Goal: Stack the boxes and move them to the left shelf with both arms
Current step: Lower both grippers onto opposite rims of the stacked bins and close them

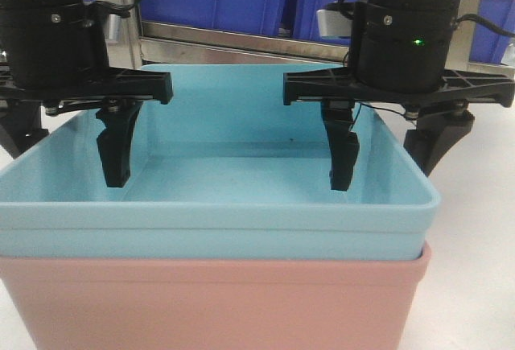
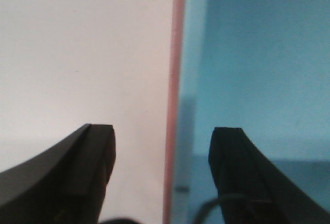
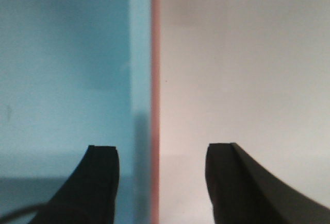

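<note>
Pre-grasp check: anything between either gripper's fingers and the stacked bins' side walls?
Nothing visible. The left gripper and right gripper each straddle a side wall, open: one finger inside the blue bin, one outside. Each gap holds only that wall and the edge of the pink bin.

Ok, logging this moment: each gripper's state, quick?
Left gripper: open, astride the left wall of the blue box.
Right gripper: open, astride its right wall.

Smooth, faintly glossy plastic is seen in the light blue bin (image 1: 241, 229) and the pink bin (image 1: 209, 302). Matt black plastic is shown by the fingers (image 1: 117, 153) of the left gripper (image 2: 162, 136) and right gripper (image 3: 161, 154), and dull-shining metal by the shelf bar (image 1: 233, 40).
</note>
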`<action>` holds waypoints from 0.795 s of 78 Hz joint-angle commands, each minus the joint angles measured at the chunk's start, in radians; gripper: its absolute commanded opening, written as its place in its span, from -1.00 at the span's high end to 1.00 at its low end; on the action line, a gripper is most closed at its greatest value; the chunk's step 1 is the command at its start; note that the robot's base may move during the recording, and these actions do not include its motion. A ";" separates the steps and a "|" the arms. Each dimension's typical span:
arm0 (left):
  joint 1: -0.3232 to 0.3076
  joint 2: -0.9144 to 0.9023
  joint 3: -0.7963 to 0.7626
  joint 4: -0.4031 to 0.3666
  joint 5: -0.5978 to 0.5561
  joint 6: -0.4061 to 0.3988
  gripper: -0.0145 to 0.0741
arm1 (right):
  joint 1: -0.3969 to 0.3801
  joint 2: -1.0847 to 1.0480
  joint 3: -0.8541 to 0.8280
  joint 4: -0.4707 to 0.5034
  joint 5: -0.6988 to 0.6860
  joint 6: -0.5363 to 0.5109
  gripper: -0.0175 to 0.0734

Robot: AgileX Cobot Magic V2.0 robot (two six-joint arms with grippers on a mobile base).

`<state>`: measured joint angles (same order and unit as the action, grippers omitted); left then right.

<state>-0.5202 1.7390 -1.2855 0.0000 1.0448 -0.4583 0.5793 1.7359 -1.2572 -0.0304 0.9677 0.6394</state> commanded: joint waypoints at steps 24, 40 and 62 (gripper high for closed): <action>-0.008 -0.043 -0.032 -0.015 -0.009 0.004 -0.03 | -0.001 -0.030 -0.024 -0.007 -0.018 0.003 -0.36; -0.008 -0.043 -0.032 -0.022 -0.017 0.005 -0.03 | -0.001 -0.030 -0.024 -0.007 -0.016 0.001 -0.36; -0.008 -0.043 -0.032 -0.034 -0.029 0.005 -0.03 | -0.001 -0.030 -0.024 -0.007 -0.014 -0.007 -0.36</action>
<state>-0.5202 1.7390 -1.2862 -0.0212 1.0295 -0.4502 0.5793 1.7499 -1.2572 -0.0304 0.9640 0.6414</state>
